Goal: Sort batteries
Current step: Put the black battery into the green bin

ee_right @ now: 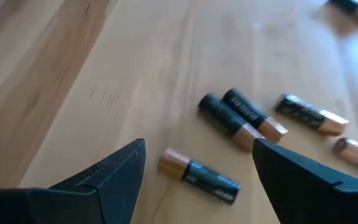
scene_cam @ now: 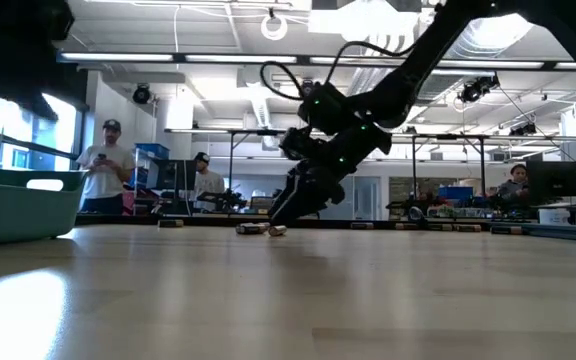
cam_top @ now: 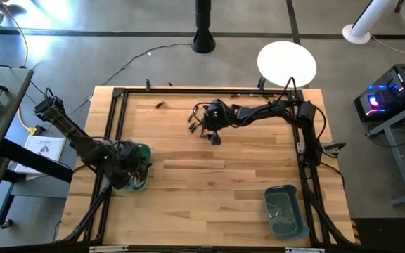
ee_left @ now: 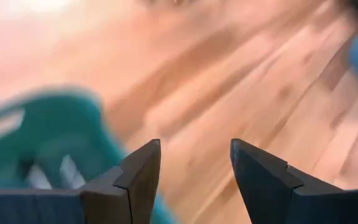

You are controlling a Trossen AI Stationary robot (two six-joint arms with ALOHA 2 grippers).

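While the left end effector (ee_left: 194, 180) hangs over the near left part of the wooden worktop (cam_top: 209, 183), its two dark fingers (ee_left: 138, 180) stand apart and nothing is between them. It is at the edge of a teal bin (cam_top: 140, 169), and in the left wrist view some pale, blurred shapes lie inside this bin (ee_left: 48, 143); I cannot tell what they are. A second teal bin (cam_top: 285, 211) sits at the near right corner of the worktop, well apart from both arms.

Farther in, toward the middle of the worktop, the right end effector (ee_right: 197, 177) is lowered close to the surface with its fingers spread wide, released and gripping nothing. Just in front of it lie the batteries, dark with coppery ends. One battery (ee_right: 199, 174) lies between the two fingertips but touches neither of them. Two batteries (ee_right: 241, 118) lie side by side and touch each other a little beyond, another battery (ee_right: 311, 114) is near them, and one more (ee_right: 356, 151) shows at the edge. In the low view these batteries (scene_cam: 260, 229) appear as small pieces on the worktop under the right arm.

A single dark battery (cam_top: 159, 105) lies alone close to the far edge of the worktop. Behind the worktop, people (scene_cam: 108, 165) stand in the room.
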